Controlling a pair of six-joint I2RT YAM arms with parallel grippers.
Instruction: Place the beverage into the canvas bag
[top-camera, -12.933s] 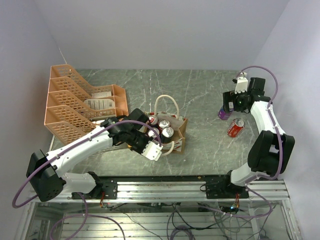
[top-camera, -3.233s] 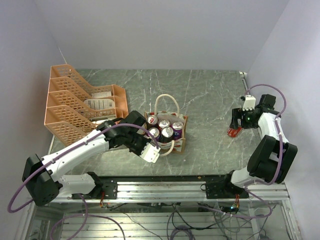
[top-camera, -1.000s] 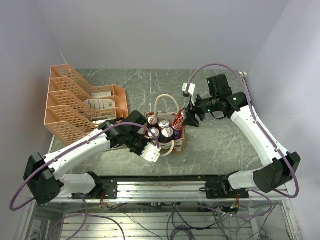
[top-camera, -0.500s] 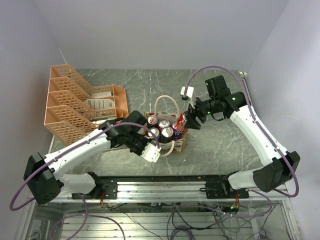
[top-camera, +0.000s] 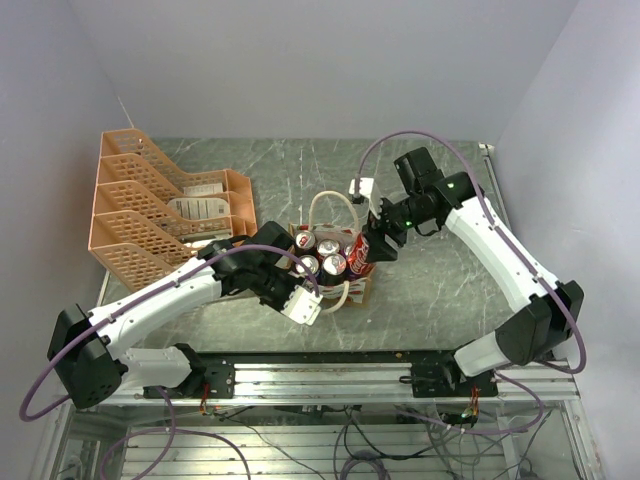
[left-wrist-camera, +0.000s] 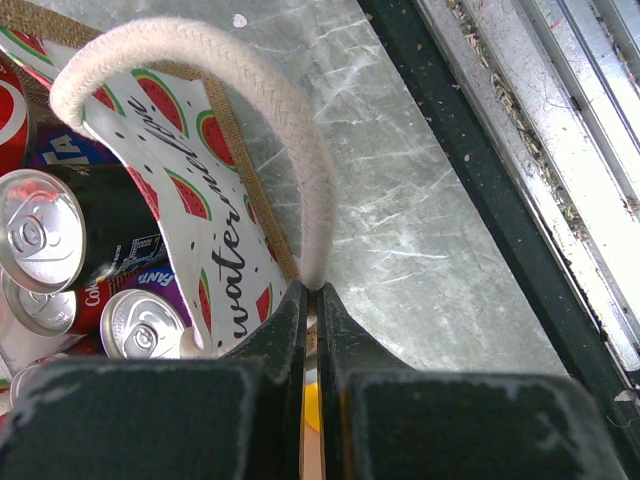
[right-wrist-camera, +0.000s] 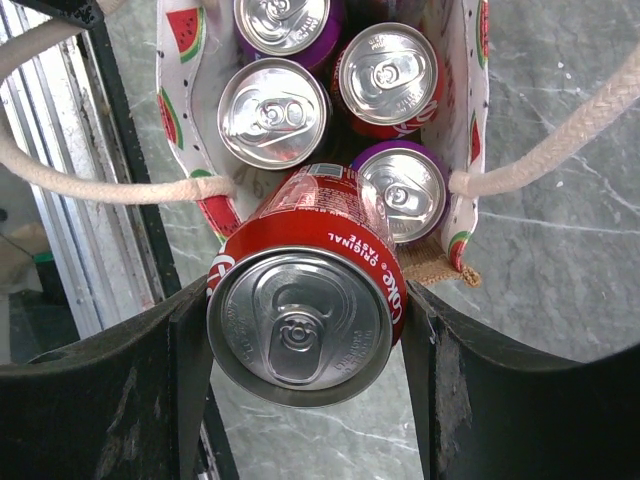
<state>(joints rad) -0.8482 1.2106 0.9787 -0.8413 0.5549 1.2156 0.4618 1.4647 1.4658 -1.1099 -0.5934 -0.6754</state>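
The canvas bag (top-camera: 362, 285) stands mid-table with several cans upright inside. My left gripper (top-camera: 322, 291) is shut on its near white rope handle (left-wrist-camera: 290, 130), pinching it partway along its loop, away from the watermelon-printed panel (left-wrist-camera: 225, 250). My right gripper (top-camera: 369, 244) is shut on the beverage, a red cola can (right-wrist-camera: 305, 300), clamped by its sides with the top facing the wrist camera. The can (top-camera: 360, 250) hangs tilted over the bag's right end, above the cans (right-wrist-camera: 275, 112) inside. The bag's inner wall (right-wrist-camera: 185, 120) shows to the left of them.
An orange mesh tray rack (top-camera: 160, 215) stands at the left rear. The bag's far handle (top-camera: 335, 205) loops up behind the cans. A metal rail (top-camera: 320, 375) runs along the table's near edge.
My right arm has picked up the red can from the table well right of the bag and carried it left to over the bag's right end. The left arm and the bag have not moved.
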